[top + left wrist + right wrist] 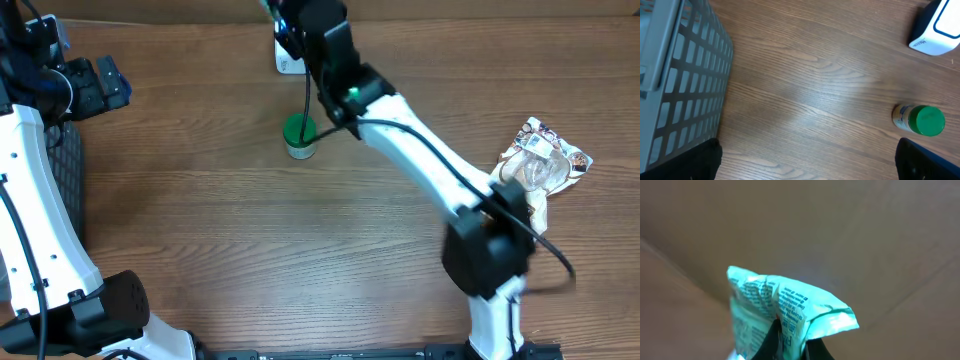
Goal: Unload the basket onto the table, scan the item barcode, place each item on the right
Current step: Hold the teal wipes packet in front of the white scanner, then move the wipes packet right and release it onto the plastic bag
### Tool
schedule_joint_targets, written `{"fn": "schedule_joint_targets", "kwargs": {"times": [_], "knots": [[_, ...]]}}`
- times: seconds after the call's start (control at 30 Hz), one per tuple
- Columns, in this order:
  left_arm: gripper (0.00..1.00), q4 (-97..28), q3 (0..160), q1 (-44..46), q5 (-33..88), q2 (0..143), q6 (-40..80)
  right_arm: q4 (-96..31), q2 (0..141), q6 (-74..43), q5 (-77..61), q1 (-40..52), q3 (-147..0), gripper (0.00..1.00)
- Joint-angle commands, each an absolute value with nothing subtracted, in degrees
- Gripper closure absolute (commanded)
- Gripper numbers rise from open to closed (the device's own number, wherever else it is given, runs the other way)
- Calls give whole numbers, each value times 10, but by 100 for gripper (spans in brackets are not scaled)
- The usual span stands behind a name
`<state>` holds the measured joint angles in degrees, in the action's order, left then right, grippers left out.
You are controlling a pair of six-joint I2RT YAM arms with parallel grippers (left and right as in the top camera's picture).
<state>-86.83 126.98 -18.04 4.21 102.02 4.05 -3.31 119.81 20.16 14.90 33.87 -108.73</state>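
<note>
Because the right claw pinches the mint-green packet by one crumpled corner, near the scanner at the surface's far edge, its barcode may face away or the packet may slip; the left claw gapes empty.

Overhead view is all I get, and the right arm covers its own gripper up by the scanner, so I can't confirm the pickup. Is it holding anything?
Observer: Yes. The right wrist view shows the right gripper shut on a mint-green packet, pinched near its lower edge.
Operator: Any barcode facing that camera?
Observer: Only small printed text shows on the crumpled packet. I can see no barcode on that side.
Operator: And the left gripper?
Observer: The left wrist view shows the left gripper open, with nothing held between its fingers.
</note>
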Motion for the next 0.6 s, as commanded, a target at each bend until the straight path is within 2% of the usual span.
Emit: {"fn": "schedule_joint_targets", "kwargs": {"times": [0.0,0.1,0.13,0.37,0.57], "knots": [[0,-867,1268,-179,40,1020,32,-111,1089,-8,-58,354,-1095,96],[0,-867,1268,-179,40,1020,32,-243,1027,-213,-132,338,-1095,96],[0,-867,1268,-179,40,1020,32,-267,1017,-233,-139,332,-1095,95],[0,-867,1268,-179,40,1020,32,-520,965,-244,-143,208,-1095,96],[1,-867,1268,-179,40,1020,32,-707,990,-273,18,77,-1073,96]]}}
